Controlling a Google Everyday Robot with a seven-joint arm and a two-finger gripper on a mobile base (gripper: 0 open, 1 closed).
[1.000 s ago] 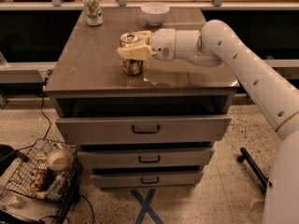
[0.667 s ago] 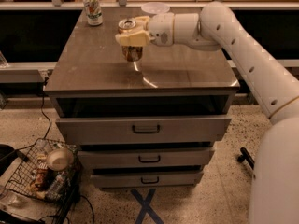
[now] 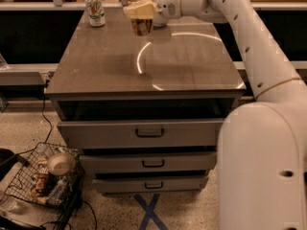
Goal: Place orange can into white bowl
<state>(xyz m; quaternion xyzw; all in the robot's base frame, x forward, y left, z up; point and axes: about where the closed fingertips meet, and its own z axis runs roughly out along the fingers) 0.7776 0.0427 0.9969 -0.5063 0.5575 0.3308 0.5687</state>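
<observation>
My gripper [image 3: 137, 10] is shut on the orange can [image 3: 142, 27], which has a brown-orange label and a silver top. It holds the can upright in the air above the back part of the grey cabinet top [image 3: 144, 66]. The can's shadow falls on the top below it. The white bowl is hidden behind my gripper and wrist at the back of the top.
A white-and-green can [image 3: 95, 8] stands at the back left of the top. Below the top are three drawers with handles [image 3: 149, 132]. A wire basket [image 3: 29, 176] holding a tan bowl [image 3: 60, 164] sits on the floor at the left. Blue tape [image 3: 151, 213] marks the floor.
My gripper has lifted the orange can off the cabinet top and carried it toward the back, where the white bowl stood. The bowl is now covered by my gripper.
</observation>
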